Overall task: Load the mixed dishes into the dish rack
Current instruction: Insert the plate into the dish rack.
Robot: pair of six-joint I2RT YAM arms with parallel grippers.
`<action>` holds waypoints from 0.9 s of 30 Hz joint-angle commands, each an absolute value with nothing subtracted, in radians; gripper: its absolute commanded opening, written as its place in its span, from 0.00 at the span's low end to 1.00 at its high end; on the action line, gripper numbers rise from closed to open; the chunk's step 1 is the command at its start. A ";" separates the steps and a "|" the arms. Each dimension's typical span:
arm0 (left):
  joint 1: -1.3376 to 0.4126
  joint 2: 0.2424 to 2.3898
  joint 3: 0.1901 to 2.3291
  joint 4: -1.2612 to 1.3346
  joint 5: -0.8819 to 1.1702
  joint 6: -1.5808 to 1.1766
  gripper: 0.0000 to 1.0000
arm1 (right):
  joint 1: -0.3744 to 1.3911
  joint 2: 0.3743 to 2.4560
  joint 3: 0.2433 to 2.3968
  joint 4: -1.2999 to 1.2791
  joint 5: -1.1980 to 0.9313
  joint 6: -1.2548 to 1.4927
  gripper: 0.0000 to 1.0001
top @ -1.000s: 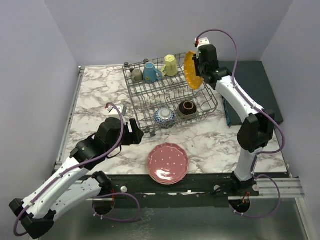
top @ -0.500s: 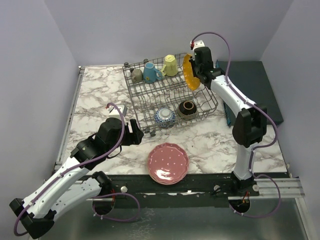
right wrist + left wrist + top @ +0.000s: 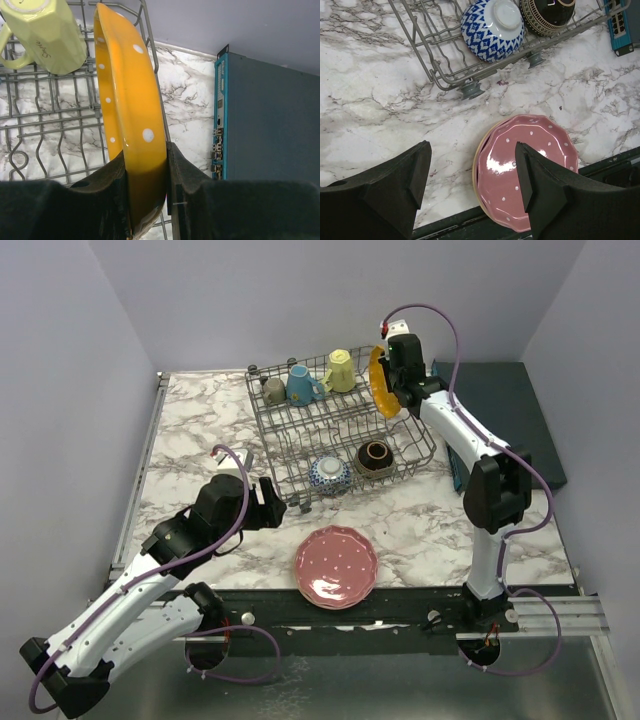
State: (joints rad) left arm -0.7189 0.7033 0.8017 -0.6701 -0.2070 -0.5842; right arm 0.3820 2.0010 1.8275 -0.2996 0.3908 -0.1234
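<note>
Slanting cursive script (image 3: 43, 51), unreadable, on yellow mug (image 3: 42, 32) beside orange plate (image 3: 132, 125).

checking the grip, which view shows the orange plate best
The right wrist view: the orange plate fills it edge-on, pinched in the right gripper. The top external view shows it small at the dish rack's far right corner. The left wrist view misses it.

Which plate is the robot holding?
The orange dotted plate, upright on edge in the right arm's jaws. The pink plate lies flat on the table.
</note>
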 commanded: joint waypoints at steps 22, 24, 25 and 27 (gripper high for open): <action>-0.679 0.697 0.790 -0.647 -0.184 -0.569 0.74 | 0.376 2.042 1.765 -0.158 0.400 -0.068 0.00; -0.676 0.698 0.791 -0.646 -0.182 -0.569 0.74 | 0.376 2.047 1.757 -0.158 0.396 -0.064 0.00; -0.675 0.698 0.792 -0.646 -0.181 -0.569 0.74 | 0.376 2.051 1.754 -0.158 0.395 -0.062 0.00; -0.672 0.698 0.790 -0.645 -0.180 -0.569 0.74 | 0.375 2.056 1.747 -0.159 0.392 -0.055 0.00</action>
